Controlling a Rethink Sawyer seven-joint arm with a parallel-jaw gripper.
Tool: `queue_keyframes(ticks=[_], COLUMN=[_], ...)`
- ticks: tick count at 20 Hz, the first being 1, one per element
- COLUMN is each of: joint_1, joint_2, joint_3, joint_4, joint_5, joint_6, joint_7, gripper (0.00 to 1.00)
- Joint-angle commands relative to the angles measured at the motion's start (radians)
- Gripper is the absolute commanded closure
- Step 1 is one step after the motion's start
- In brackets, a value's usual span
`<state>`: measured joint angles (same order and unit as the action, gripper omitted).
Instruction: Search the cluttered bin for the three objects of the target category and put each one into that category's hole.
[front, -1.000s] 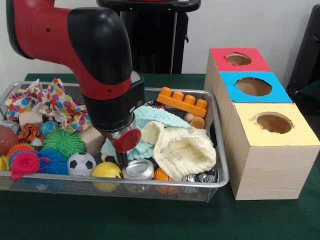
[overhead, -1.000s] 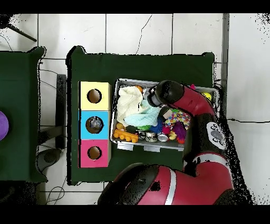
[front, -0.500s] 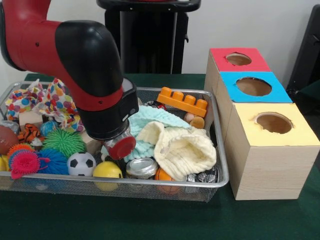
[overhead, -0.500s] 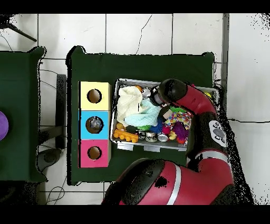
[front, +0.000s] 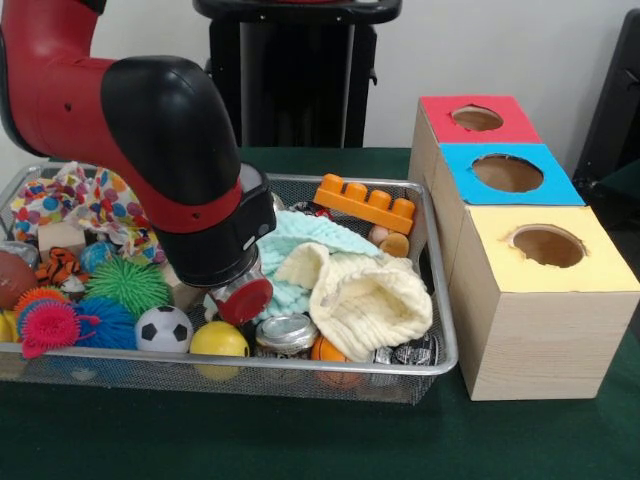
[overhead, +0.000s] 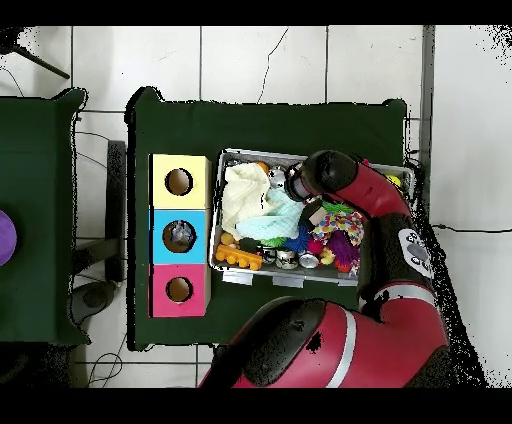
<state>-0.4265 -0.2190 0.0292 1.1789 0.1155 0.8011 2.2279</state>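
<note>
Wire-mesh bin (front: 440, 340) sits on the green-covered worktop (front: 300, 440), filled with clutter. At its left end in the front view lie a brown ball (front: 12, 278), a pink spiky ball (front: 48, 326) on a blue spiky ball (front: 112, 326), a green spiky ball (front: 125, 284) and a crumpled polka-dot cloth (front: 95, 205). Along the near rim stand a black-and-white toy football (front: 163, 328), a smooth yellow ball (front: 219, 340) and a round metal can (front: 287, 333). The red and black arm (front: 150, 150) comes down over this part of the bin, its black wrist ending in a red disc (front: 244, 300) just above the yellow ball and the can. The gripper (front: 236, 312) lies low among the objects behind the yellow ball; it is closed, but I cannot tell whether it pinches anything. To the right of the wrist lie a mint-green knitted cloth (front: 305, 235) and, on top of it, a cream knitted hat (front: 365, 300). Behind them rests an orange toy building brick (front: 366, 204). Beside the bin, at the right, stands a row of three wooden boxes, each with a round hole on top: the yellow-topped box (front: 545, 300) nearest, the blue-topped box (front: 555, 185) in the middle and the red-topped box (front: 440, 125) farthest. In the overhead view something grey lies inside the blue box's hole.
</note>
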Motion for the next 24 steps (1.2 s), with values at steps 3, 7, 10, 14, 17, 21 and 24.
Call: queue_keyframes(ticks=[3, 7, 10, 14, 17, 21, 24], joint_1=[-0.067, -0.036, -0.003, 0.054, 0.094, 0.145, 0.182], joint_2=[0.122, 0.093, 0.062, 0.008, -0.022, -0.053, -0.072], joint_3=[0.048, 0.037, 0.032, 0.024, 0.016, -0.004, -0.02], joint_4=[0.03, 0.069, 0.114, 0.193, 0.227, 0.266, 0.287], joint_5=[-0.038, -0.026, -0.007, 0.032, 0.068, 0.124, 0.169], joint_6=[-0.184, -0.193, -0.197, -0.206, -0.199, -0.193, -0.187], joint_7=[0.019, 0.079, 0.136, 0.226, 0.272, 0.325, 0.35], gripper=[1.0, 1.0, 1.0, 1.0, 1.0, 1.0, 1.0])
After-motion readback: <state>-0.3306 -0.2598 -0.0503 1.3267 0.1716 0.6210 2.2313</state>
